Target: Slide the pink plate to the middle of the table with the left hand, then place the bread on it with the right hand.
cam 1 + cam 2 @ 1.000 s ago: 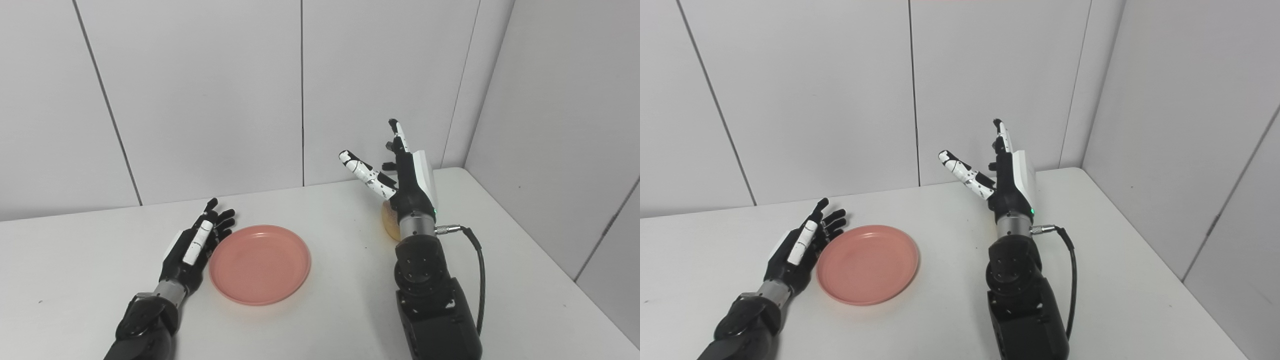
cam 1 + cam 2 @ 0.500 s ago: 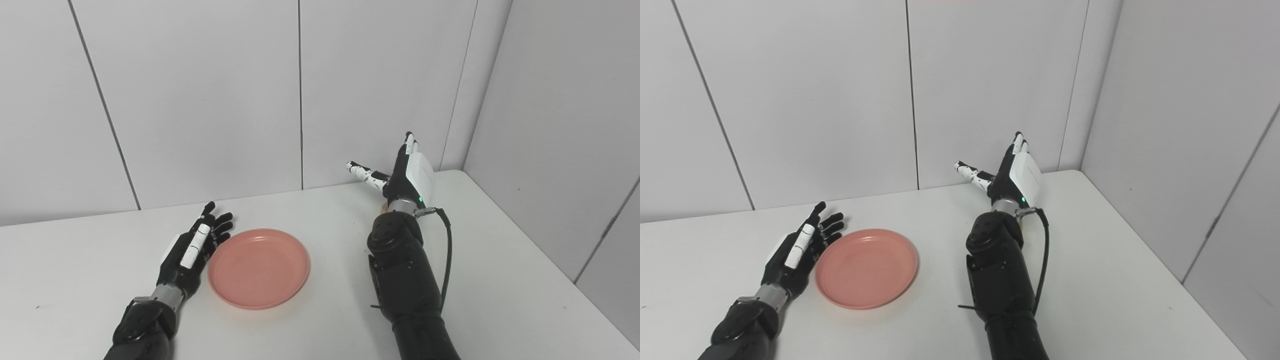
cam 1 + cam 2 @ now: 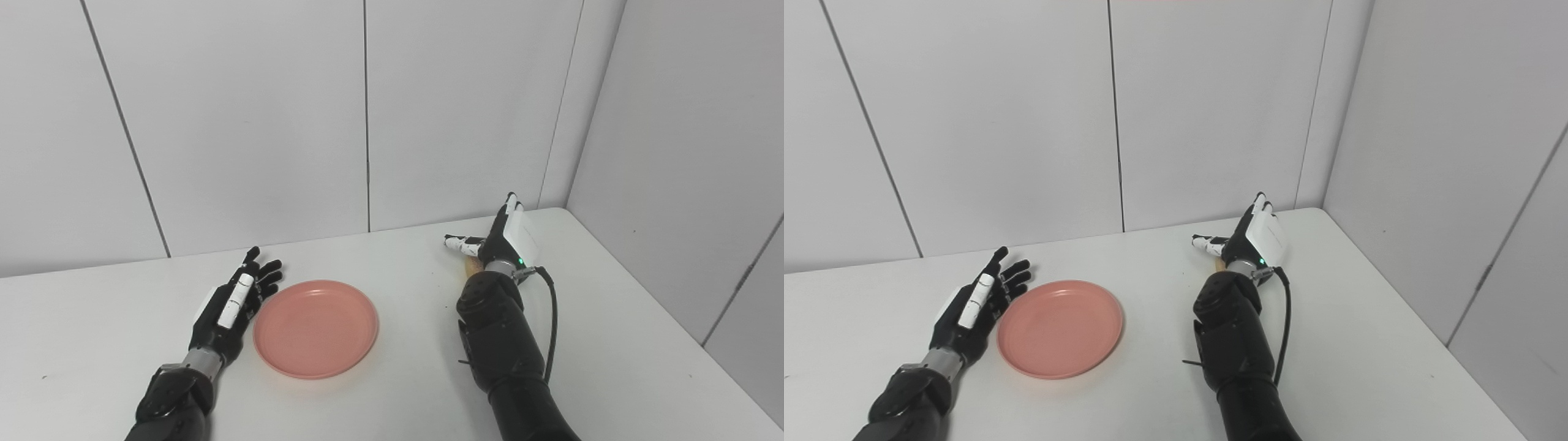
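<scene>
Plate (image 3: 315, 328) sits mid-table; left hand (image 3: 236, 300) rests beside it, fingers spread, empty. Right hand (image 3: 499, 239), fingers apart, hovers over bread (image 3: 473, 266), right of plate. Next step: close on bread.

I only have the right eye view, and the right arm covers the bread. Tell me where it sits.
Observer: The left eye view shows a tan sliver of bread on the table, under the right hand, beside the wrist.
Operator: Report whether the hand has it.
Observer: No grasp shows. The hand is open, with the thumb pointing left above the bread and the fingers stretched toward the wall.
Operator: Check the plate side.
Observer: The left hand lies open by the left rim of the empty pink plate. I cannot tell if they touch.
</scene>
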Motion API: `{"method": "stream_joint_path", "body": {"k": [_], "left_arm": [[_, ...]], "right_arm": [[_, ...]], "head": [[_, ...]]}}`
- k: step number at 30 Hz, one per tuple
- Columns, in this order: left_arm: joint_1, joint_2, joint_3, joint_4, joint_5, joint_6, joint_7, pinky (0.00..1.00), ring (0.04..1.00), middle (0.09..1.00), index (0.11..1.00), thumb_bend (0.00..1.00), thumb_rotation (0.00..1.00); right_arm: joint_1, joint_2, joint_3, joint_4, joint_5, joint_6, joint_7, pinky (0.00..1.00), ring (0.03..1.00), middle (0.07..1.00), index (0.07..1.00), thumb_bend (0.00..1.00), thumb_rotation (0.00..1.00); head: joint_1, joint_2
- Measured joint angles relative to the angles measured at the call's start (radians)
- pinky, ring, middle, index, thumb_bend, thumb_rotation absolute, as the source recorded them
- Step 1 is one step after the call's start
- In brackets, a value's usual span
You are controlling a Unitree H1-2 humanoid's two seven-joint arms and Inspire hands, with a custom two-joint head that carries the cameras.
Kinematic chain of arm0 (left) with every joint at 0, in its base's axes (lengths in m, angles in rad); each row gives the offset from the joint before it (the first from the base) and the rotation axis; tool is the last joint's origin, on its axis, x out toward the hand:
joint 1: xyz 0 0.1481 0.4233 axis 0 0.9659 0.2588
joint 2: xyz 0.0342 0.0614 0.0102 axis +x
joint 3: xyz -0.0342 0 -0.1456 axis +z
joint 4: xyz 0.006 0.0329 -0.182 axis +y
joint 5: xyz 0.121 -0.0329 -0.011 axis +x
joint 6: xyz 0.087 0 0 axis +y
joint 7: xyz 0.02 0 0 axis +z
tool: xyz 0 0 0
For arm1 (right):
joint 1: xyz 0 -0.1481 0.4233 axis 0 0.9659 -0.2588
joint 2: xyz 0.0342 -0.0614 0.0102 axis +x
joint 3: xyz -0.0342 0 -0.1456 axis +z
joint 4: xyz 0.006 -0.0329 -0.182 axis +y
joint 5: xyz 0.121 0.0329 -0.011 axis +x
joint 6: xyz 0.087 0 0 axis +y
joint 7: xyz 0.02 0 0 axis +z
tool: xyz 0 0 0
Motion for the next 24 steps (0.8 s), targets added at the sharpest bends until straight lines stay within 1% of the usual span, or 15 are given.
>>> {"method": "stream_joint_path", "body": {"k": [4,8,11,13,16,18,20,21,22,23,24], "left_arm": [[0.0,0.0,-0.001,0.0,0.0,0.0,0.0,0.92,0.881,0.865,1.0,0.85,0.77],[0.0,0.0,-0.001,0.0,0.001,0.0,0.001,0.91,0.873,0.853,1.0,0.87,0.76],[0.0,0.0,-0.001,-0.001,0.002,0.0,0.0,0.91,0.881,0.863,1.0,0.86,0.76],[0.0,0.0,-0.002,-0.001,0.003,0.0,0.0,0.9,0.877,0.865,0.997,0.86,0.75],[0.0,0.0,-0.006,-0.002,0.003,0.0,0.0,0.9,0.879,0.869,0.997,0.86,0.76],[0.0,0.0,-0.006,-0.002,0.003,0.0,0.0,0.9,0.878,0.868,0.997,0.87,0.75],[0.0,0.0,-0.007,-0.003,0.003,0.0,0.0,0.9,0.874,0.867,0.997,0.86,0.75],[0.0,0.0,-0.008,-0.003,0.003,0.0,0.0,0.9,0.872,0.866,0.997,0.85,0.75],[0.0,0.0,-0.009,-0.003,0.003,0.0,0.0,0.9,0.869,0.865,0.996,0.85,0.74],[0.0,0.0,-0.01,-0.004,0.003,0.0,0.001,0.9,0.868,0.864,0.996,0.85,0.74],[0.001,0.0,-0.01,-0.004,0.003,0.0,0.001,0.91,0.867,0.86,0.997,0.85,0.74]], "right_arm": [[0.002,-0.001,0.0,0.014,-0.011,0.0,0.0,1.0,1.0,1.0,1.0,0.92,0.21],[0.007,-0.003,0.001,0.014,-0.011,0.0,0.0,1.0,1.0,1.0,1.0,0.95,0.22],[0.017,-0.006,0.0,0.016,-0.012,0.0,0.0,0.97,0.957,0.995,1.0,0.96,0.26],[0.02,-0.011,0.0,0.032,-0.012,0.0,0.0,0.99,0.971,0.999,1.0,0.96,0.26],[0.021,-0.021,-0.003,0.074,-0.005,0.0,0.0,0.99,0.956,0.986,1.0,0.99,0.25],[0.021,-0.026,-0.004,0.103,0.006,0.0,-0.001,0.95,0.935,0.976,1.0,0.98,0.24],[0.021,-0.031,-0.004,0.13,0.021,0.0,-0.002,0.86,0.884,0.936,0.985,0.97,0.22],[0.023,-0.032,0.001,0.132,0.023,0.0,-0.016,0.82,0.867,0.924,0.958,0.97,0.21],[0.022,-0.034,0.002,0.131,0.027,0.0,-0.029,0.75,0.848,0.91,0.909,0.97,0.21],[0.021,-0.039,0.007,0.131,0.034,0.0,-0.039,0.73,0.84,0.905,0.891,0.97,0.21],[0.021,-0.047,0.013,0.133,0.043,0.0,-0.046,0.66,0.817,0.891,0.824,0.97,0.21]], "head": [[-0.002,0.003],[0.006,0.009],[0.015,0.014],[0.018,0.015],[0.021,0.021],[0.021,0.021],[0.021,0.023],[0.021,0.026],[0.021,0.026],[0.023,0.029],[0.026,0.032]]}}
